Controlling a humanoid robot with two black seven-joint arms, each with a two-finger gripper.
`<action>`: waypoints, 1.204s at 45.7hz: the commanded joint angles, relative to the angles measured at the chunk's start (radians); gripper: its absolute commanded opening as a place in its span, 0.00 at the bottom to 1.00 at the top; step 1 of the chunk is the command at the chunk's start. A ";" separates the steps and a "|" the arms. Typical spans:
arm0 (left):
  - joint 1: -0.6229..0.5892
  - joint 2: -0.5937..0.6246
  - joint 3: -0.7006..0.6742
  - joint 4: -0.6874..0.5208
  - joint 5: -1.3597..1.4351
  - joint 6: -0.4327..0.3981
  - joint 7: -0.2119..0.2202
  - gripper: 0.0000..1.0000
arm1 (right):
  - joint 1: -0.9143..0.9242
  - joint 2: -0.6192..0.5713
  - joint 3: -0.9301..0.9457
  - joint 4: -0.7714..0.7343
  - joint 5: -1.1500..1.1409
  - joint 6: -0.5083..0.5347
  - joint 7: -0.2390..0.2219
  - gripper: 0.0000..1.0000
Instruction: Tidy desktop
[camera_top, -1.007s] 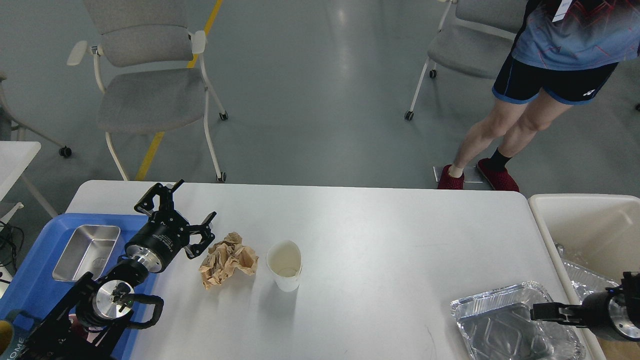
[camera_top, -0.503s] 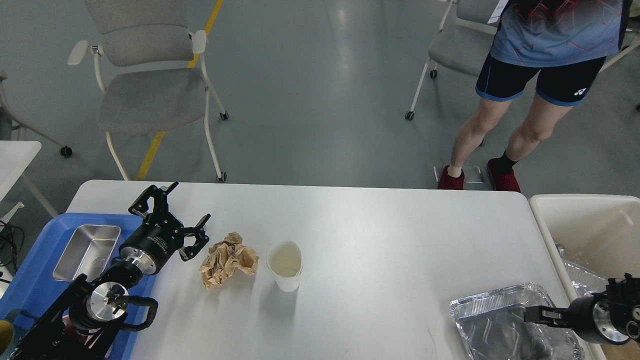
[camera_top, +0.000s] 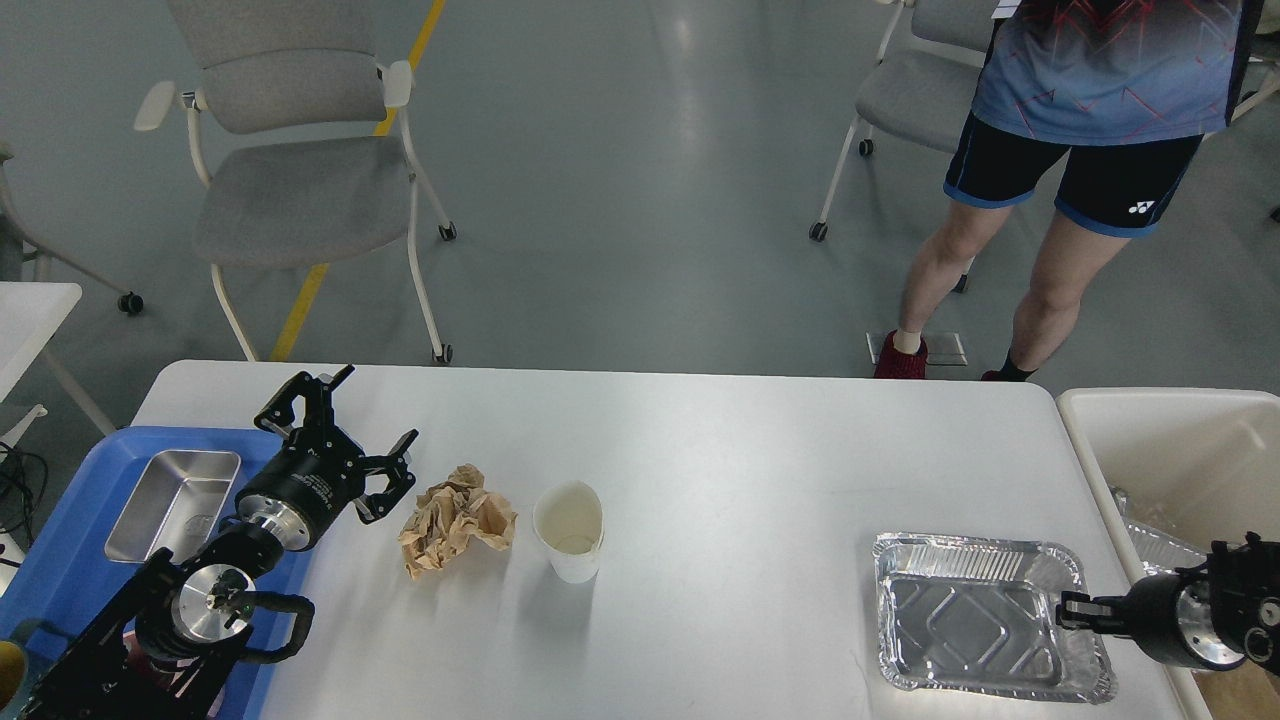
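Note:
The desktop (camera_top: 750, 470) is a wide white table. On it lie a crumpled brown paper (camera_top: 457, 518), an upright white paper cup (camera_top: 570, 530) and a foil tray (camera_top: 985, 625) that rests flat near the front right corner. My left gripper (camera_top: 375, 408) is open and empty, just left of the crumpled paper and above the table. My right gripper (camera_top: 1072, 610) is at the foil tray's right rim. It is seen from the side, and I cannot tell its fingers apart or whether it grips the rim.
A blue tray (camera_top: 70, 570) holding a steel pan (camera_top: 175, 503) sits at the left edge under my left arm. A beige bin (camera_top: 1170, 440) with foil inside stands to the right of the table. A person (camera_top: 1060, 180) and chairs (camera_top: 290, 180) are behind it.
The foil tray lay askew at the front right edge; it now lies straighter, shifted slightly left. My right gripper came down to it. My left gripper drew back slightly. The person shifted.

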 joint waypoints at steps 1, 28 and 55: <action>0.001 0.008 0.000 0.001 0.000 0.000 0.000 0.97 | 0.007 0.022 0.030 0.013 0.015 -0.001 0.004 0.00; -0.005 0.022 0.000 0.003 0.000 0.014 0.000 0.97 | 0.441 0.023 0.081 0.090 0.177 0.368 -0.217 0.00; -0.005 0.024 0.014 0.019 0.008 0.014 0.014 0.97 | 0.689 0.202 -0.026 -0.001 0.294 0.419 -0.309 0.00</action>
